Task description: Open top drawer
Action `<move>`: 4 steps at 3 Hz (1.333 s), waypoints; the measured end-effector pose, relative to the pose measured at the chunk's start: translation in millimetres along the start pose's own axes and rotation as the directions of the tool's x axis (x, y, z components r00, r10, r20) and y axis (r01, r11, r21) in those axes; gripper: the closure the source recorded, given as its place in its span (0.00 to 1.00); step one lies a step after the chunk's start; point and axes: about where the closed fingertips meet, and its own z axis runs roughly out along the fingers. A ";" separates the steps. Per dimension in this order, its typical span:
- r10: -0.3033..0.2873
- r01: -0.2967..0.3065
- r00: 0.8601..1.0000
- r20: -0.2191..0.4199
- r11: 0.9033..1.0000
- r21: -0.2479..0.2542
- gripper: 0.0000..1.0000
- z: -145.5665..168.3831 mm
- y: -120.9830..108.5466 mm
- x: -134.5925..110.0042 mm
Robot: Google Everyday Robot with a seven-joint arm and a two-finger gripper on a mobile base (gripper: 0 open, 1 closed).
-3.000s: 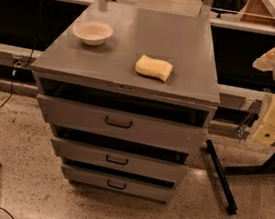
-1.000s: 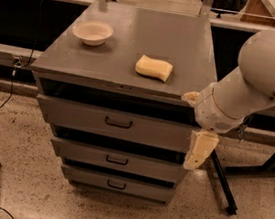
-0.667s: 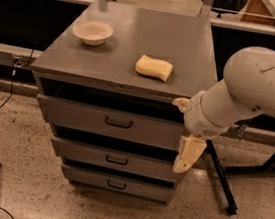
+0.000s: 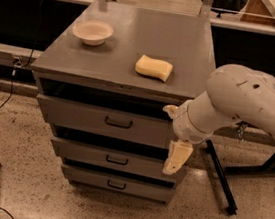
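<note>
Wide grey top drawer (image 4: 76, 116) sits directly under the grey cabinet worktop (image 4: 136, 41), dark gap above its front panel; cream gripper (image 4: 172, 167) hangs at 4 o'clock from the drawer's dark handle (image 4: 118, 123), near its right end; the gripper is open.

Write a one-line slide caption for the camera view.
Gripper hangs by the right end of the top drawer, away from its handle; bowl and sponge sit on the cabinet.
</note>
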 end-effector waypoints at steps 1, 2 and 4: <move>0.012 -0.012 1.000 0.013 1.000 -0.008 0.00 22.7 -7.4 6.1; 0.018 -0.018 1.000 0.026 1.000 -0.004 0.00 40.0 -16.2 8.2; -0.051 0.052 0.997 0.053 0.998 -0.021 0.00 72.8 -45.7 -27.4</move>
